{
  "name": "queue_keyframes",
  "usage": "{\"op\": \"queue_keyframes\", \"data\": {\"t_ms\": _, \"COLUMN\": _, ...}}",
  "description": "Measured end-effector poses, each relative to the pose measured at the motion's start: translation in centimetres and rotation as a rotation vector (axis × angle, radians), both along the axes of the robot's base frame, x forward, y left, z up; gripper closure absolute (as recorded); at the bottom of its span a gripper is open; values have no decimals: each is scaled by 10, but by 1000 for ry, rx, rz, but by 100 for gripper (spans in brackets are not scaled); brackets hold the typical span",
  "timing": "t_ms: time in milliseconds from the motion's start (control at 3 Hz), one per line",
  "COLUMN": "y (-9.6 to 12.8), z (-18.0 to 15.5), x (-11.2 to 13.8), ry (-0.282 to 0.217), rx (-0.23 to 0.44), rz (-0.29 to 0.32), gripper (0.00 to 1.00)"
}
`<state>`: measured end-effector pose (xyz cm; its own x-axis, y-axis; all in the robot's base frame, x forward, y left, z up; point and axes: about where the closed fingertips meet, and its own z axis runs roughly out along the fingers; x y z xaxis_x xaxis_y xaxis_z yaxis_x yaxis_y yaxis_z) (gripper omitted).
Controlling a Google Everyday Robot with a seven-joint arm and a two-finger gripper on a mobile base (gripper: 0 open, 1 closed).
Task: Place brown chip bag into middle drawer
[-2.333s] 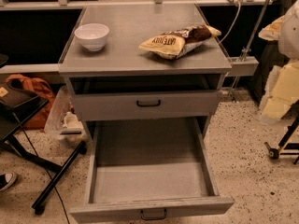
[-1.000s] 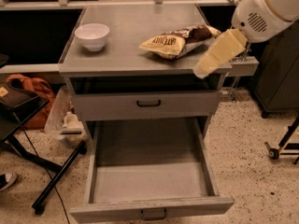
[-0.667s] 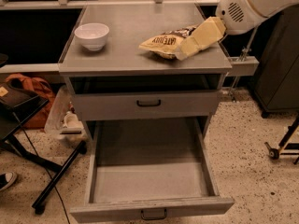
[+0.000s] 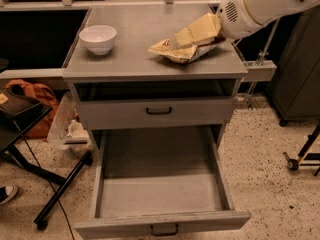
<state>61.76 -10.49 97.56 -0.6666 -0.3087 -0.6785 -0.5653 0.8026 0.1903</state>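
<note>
gripper (image 4: 187, 37) at bag (image 4: 173, 53) by counter's (image 4: 130, 51) right edge; we cannot tell its grip | bag likely light, crinkly, slippery; pinch a fold

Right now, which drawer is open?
The middle drawer, pulled out at the bottom with its tray exposed; the drawer front above sits pushed in. The gripper is at the brown chip bag.

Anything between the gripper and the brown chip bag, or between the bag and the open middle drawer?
Nothing visible. The gripper is right over the brown chip bag on the right side of the cabinet top. The middle drawer is pulled out below. The white bowl sits at the left, apart from the bag.
</note>
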Motion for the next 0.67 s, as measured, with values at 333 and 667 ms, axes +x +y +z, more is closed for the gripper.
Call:
{"op": "queue_keyframes", "data": {"t_ms": 333, "y": 0, "z": 0, "x": 0, "ry": 0, "rx": 0, "rz": 0, "gripper": 0}}
{"op": "queue_keyframes", "data": {"t_ms": 667, "y": -3, "z": -4, "x": 11, "ry": -2, "rx": 8, "rz": -86, "gripper": 0}}
